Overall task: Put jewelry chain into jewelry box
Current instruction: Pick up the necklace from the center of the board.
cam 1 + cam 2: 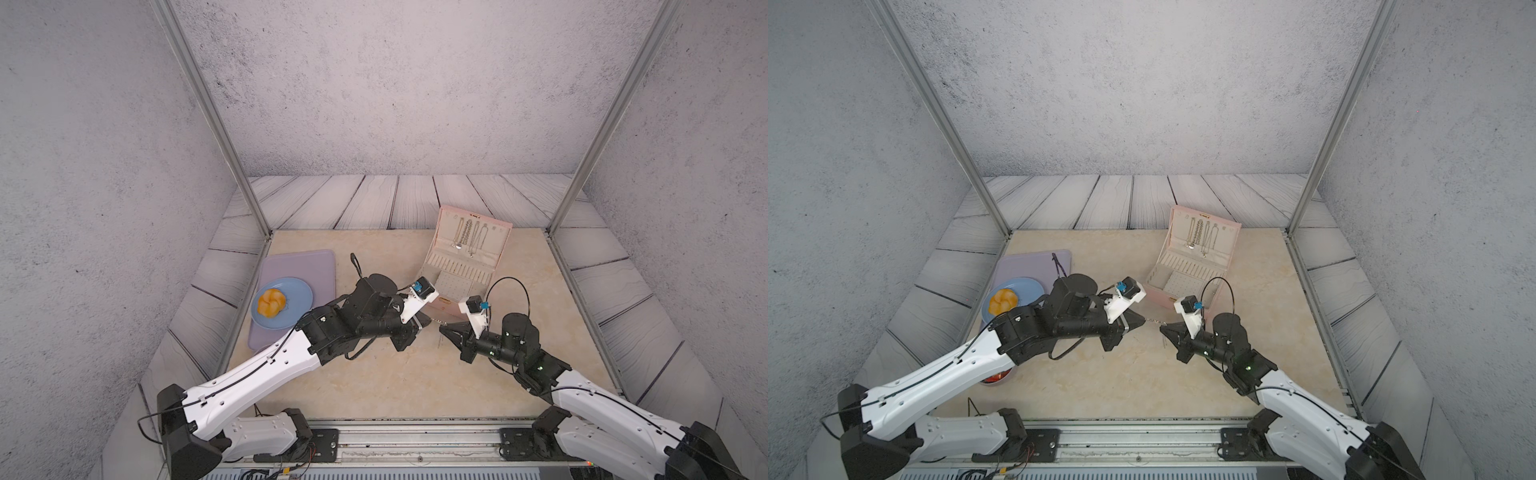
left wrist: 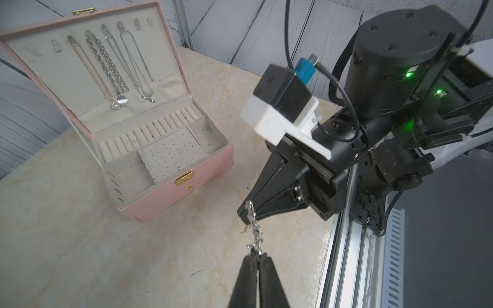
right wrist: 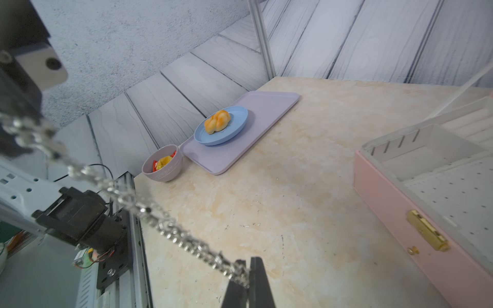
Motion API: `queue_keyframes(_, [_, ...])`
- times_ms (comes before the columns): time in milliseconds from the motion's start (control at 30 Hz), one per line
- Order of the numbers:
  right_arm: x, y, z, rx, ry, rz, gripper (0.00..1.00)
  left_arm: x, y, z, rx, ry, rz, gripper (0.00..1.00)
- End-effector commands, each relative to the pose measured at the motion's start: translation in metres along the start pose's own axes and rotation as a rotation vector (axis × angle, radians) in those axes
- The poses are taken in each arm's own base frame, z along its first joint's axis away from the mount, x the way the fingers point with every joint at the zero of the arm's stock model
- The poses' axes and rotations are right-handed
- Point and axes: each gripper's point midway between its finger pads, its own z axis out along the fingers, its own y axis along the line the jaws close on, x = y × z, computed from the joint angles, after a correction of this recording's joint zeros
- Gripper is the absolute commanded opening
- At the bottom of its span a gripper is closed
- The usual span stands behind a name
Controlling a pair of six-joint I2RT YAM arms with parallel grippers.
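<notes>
Both top views look steeply down from high above the rail (image 1: 415, 441), on the front side of the jewelry box (image 1: 446, 311), facing the back wall (image 1: 395, 83) behind it, and sit far enough off to take in the whole table (image 1: 374, 374). The left wrist camera rides close behind the left gripper (image 2: 257, 255), facing the box's open front and the right gripper (image 2: 245, 213) beside it. The right wrist camera sits just behind its own gripper, looking past the box's front corner toward the lilac tray (image 3: 272, 104). Both wrist views share the jewelry chain (image 2: 253, 229) and the box's gold clasp (image 2: 184, 178).
</notes>
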Motion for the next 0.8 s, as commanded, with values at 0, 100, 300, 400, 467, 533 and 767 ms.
queue_keyframes(0, [-0.013, -0.017, -0.010, 0.135, -0.036, 0.031, 0.00, 0.009, 0.008, 0.002, -0.030, -0.003, -0.033, 0.00])
queue_keyframes(100, [-0.025, -0.021, -0.018, 0.179, -0.071, 0.032, 0.00, 0.022, 0.011, 0.012, -0.029, 0.016, -0.053, 0.00])
queue_keyframes(300, [-0.045, -0.020, -0.029, 0.223, -0.107, 0.021, 0.00, 0.037, 0.008, 0.044, 0.044, 0.018, -0.083, 0.00])
queue_keyframes(400, [-0.048, -0.021, -0.031, 0.240, -0.101, 0.004, 0.00, 0.040, 0.003, 0.062, 0.098, 0.025, -0.098, 0.00])
queue_keyframes(467, [-0.047, -0.023, -0.031, 0.250, -0.092, -0.014, 0.00, 0.044, 0.000, 0.075, 0.134, 0.044, -0.102, 0.00])
queue_keyframes(533, [-0.045, -0.025, -0.031, 0.265, -0.071, -0.041, 0.00, 0.048, 0.001, 0.087, 0.146, 0.057, -0.105, 0.00])
queue_keyframes(767, [-0.030, -0.036, -0.030, 0.323, 0.058, -0.127, 0.00, 0.053, 0.016, 0.111, 0.112, 0.056, -0.111, 0.17])
